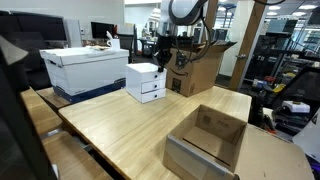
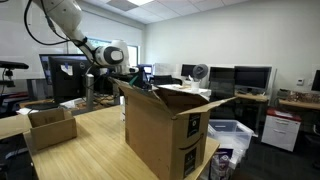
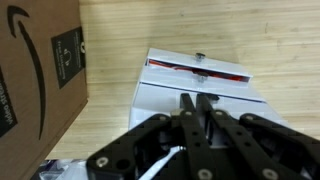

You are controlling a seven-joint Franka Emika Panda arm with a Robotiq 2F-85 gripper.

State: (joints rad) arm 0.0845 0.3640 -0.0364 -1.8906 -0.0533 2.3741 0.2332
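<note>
The wooden table (image 1: 120, 130) is carrying a tall Amazon cardboard box (image 3: 35, 70). Just beside it the white drawer unit (image 3: 165, 90) is sitting upright. The gripper (image 3: 198, 108) is hovering above that unit, apart from it, with its fingers pressed together on nothing. This is looking like an approach. Any grasp near the small knob (image 3: 200, 57) would be calling for parted fingers and a straight descent.

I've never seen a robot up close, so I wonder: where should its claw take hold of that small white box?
Probably from straight above, where the gripper hangs. The white box looks broad and flat-topped, so the small knob by its red strip seems the likeliest grip. The cardboard box crowds one side.
</note>
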